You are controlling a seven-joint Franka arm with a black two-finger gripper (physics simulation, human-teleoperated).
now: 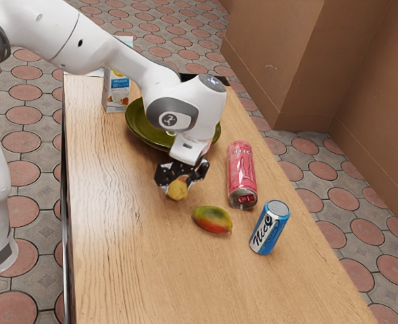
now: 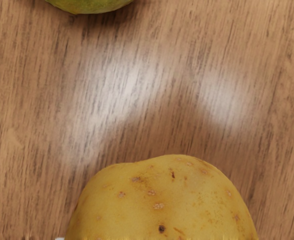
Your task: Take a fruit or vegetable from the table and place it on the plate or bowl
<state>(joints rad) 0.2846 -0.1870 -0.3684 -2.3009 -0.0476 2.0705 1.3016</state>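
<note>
A yellow-brown potato (image 1: 178,190) sits between the black fingers of my gripper (image 1: 179,183), which is shut on it just above the wooden table (image 1: 117,236). In the wrist view the potato (image 2: 161,200) looms close under the hand, with table wood beyond it. A red-green mango (image 1: 212,219) lies on the table a little to the exterior view's right of the gripper and nearer the camera; its edge (image 2: 89,5) shows beyond the potato. The dark green plate (image 1: 139,125) rests behind the gripper, partly hidden by my wrist.
A red can (image 1: 242,174) lies on its side to the exterior view's right of the gripper. A blue can (image 1: 269,227) stands tilted near the table's right edge. A milk carton (image 1: 116,89) stands behind the plate. Cardboard walls rise beyond the table.
</note>
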